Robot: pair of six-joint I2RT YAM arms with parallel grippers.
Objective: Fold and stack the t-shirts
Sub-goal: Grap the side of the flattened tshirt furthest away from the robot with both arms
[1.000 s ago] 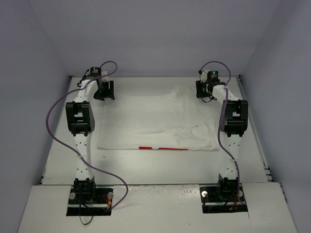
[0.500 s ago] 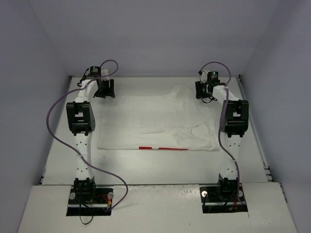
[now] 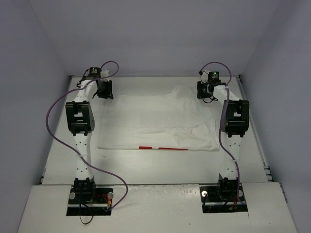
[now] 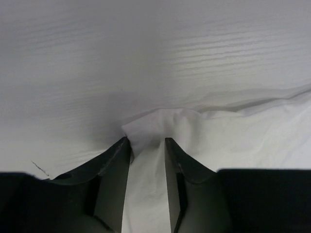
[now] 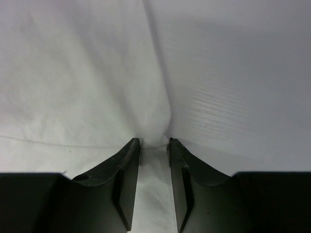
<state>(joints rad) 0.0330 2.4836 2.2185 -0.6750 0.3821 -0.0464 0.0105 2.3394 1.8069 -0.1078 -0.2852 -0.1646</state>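
Observation:
The white t-shirt (image 3: 155,121) lies flat on the table, folded over, with a thin strip of its red print (image 3: 163,148) showing along the near edge. My left gripper (image 3: 104,91) is at the shirt's far left corner. In the left wrist view the gripper (image 4: 147,141) is closing on a bunched corner of the cloth (image 4: 155,121). My right gripper (image 3: 204,92) is at the far right corner. In the right wrist view the gripper (image 5: 154,141) is closing on a fold of the cloth (image 5: 73,87).
The white table (image 3: 146,167) is boxed in by grey walls at the back and on both sides. Purple cables loop off both arms. A sleeve fold (image 3: 192,133) lies rumpled on the shirt's right half.
Both grippers have stayed nearly in place at the shirt's far corners. The shirt's body has not visibly moved.

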